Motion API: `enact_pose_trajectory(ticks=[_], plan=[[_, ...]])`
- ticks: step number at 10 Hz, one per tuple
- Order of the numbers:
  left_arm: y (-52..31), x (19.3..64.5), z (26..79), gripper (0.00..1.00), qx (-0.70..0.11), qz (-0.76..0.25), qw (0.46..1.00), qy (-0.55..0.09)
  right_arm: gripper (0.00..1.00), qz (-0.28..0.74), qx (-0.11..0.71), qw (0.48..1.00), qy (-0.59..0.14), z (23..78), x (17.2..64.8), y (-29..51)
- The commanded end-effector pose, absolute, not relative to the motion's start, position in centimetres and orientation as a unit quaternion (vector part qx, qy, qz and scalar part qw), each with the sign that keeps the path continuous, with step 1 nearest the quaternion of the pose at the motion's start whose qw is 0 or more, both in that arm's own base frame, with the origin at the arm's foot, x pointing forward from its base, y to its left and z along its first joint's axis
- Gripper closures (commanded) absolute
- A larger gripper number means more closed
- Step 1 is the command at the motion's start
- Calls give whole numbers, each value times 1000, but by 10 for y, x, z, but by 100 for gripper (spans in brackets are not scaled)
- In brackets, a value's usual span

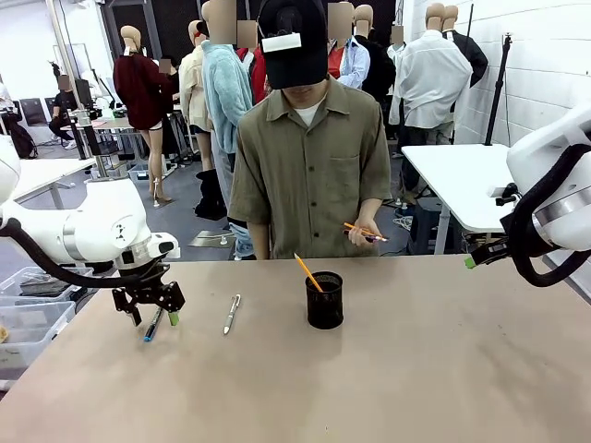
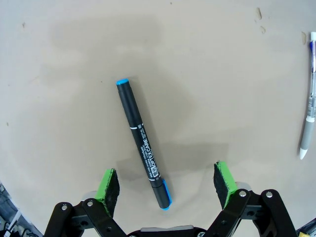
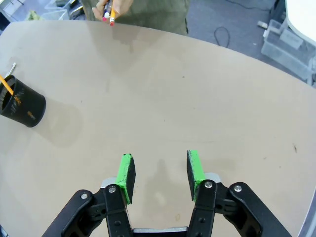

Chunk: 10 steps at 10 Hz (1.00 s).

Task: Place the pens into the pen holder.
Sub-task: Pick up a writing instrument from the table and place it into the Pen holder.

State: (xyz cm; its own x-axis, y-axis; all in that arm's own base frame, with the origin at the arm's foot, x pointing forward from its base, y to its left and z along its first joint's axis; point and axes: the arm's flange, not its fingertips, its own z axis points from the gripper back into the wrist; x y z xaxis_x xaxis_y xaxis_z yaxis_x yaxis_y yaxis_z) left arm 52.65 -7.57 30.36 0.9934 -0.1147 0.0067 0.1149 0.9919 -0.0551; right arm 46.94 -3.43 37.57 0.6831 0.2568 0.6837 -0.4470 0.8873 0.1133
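Pens: the dark-and-blue pen point(image 2: 143, 143) lies between the wide-spread fingers point(image 2: 109, 185) of the left end effector point(image 2: 165, 173), the silver-white pen point(image 2: 310, 98) nearby. An orange pencil point(image 1: 308, 273) stands in the pen holder point(image 1: 324, 300); the right end effector point(image 3: 159, 170) hangs half-open, empty.

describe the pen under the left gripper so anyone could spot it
On the brown table, find the robot's open left gripper. A black marker lies flat right under it. Unlike the slim silver-white pen nearby, it is thick, with blue ends.
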Motion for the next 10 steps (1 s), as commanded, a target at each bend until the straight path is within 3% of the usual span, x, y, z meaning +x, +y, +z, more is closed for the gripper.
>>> enact_pose_trajectory(ticks=[1,7,8,10], plan=[[-74,516,301,0,-41,-64,997,-11,45,200,142,903,-352,375,470,-37],[-78,528,299,0,-25,-57,998,-3,45,200,142,903,-352,375,470,-37],[-78,531,298,15,-22,-56,998,-6,45,200,142,903,-352,375,470,-37],[-77,537,293,54,-9,-39,999,2,45,200,142,903,-352,375,470,-37]])
